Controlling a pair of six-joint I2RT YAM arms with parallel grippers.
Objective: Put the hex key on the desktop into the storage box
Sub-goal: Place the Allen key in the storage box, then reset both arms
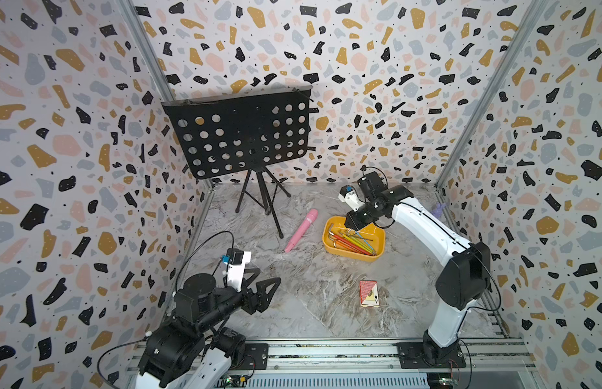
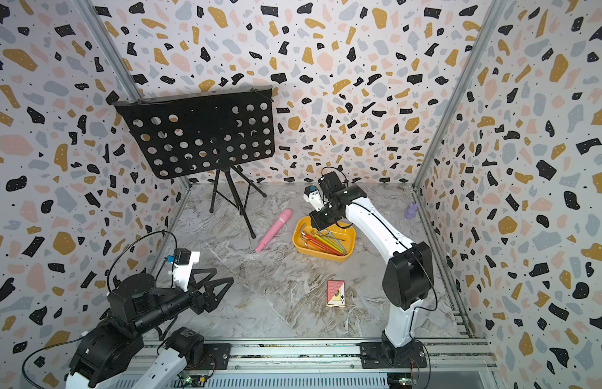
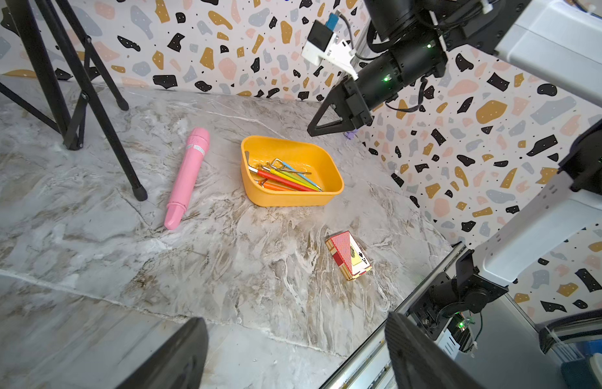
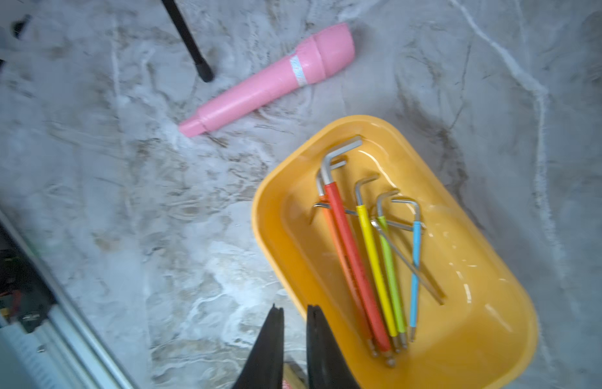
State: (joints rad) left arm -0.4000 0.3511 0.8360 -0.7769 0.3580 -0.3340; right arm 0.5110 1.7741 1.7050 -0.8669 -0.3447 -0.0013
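Right wrist view: right gripper (image 4: pixel 293 308) jaws barely parted, empty, hovering by the storage box (image 4: pixel 478 320); hex keys (image 4: pixel 360 262) lie inside, none seen on the desktop (image 4: pixel 158 202). Placing looks done; next, lift clear; left gripper (image 1: pixel 269 274) spread.

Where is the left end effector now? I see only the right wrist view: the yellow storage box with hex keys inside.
Observer: The left end effector hangs open and empty at the front left of the desktop, far from the storage box.
Operator: Does one lie on the desktop outside my picture?
Observer: No. In both top views the hex keys lie only inside the box.
Operator: What else is there that I miss?
Observer: A small purple object lies at the foot of the wall beside the right arm.
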